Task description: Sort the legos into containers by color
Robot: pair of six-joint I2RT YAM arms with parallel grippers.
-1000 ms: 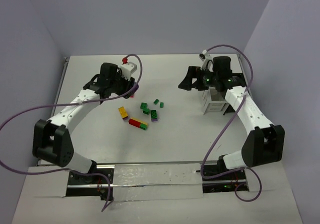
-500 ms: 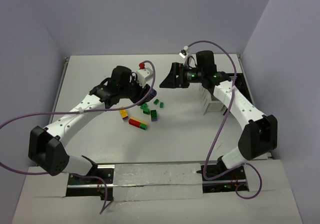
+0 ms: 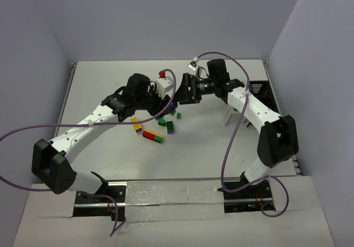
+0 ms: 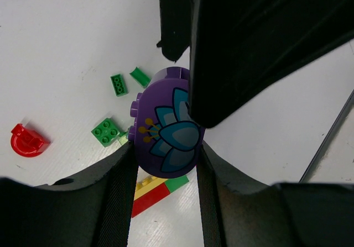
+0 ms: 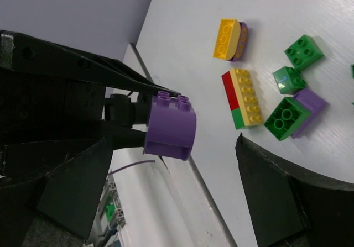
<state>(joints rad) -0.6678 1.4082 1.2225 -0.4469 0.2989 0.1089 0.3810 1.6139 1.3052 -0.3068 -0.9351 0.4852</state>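
My left gripper (image 4: 165, 154) is shut on a purple brick (image 4: 166, 128) with a blue flower print and holds it above the table. In the top view it (image 3: 167, 101) meets my right gripper (image 3: 181, 89) over the table's middle. My right gripper (image 5: 174, 142) is open, with the purple brick (image 5: 168, 126) between its spread fingers and no contact visible. Loose legos lie below: green bricks (image 3: 162, 122), a green and purple piece (image 3: 171, 127), a yellow and purple piece (image 3: 135, 124), and a red, yellow and green bar (image 3: 152, 136). The white slatted box (image 3: 235, 113) and black tray (image 3: 260, 88) stand at the right.
A small red piece (image 4: 27, 141) lies on the table left of the green bricks in the left wrist view. Purple cables loop from both arms. The table's left rail (image 3: 66, 92) and the grey walls bound the space.
Both arms have swung toward the table's middle. The left gripper carried the purple brick to the right. The right gripper left the white box and moved left to face it.
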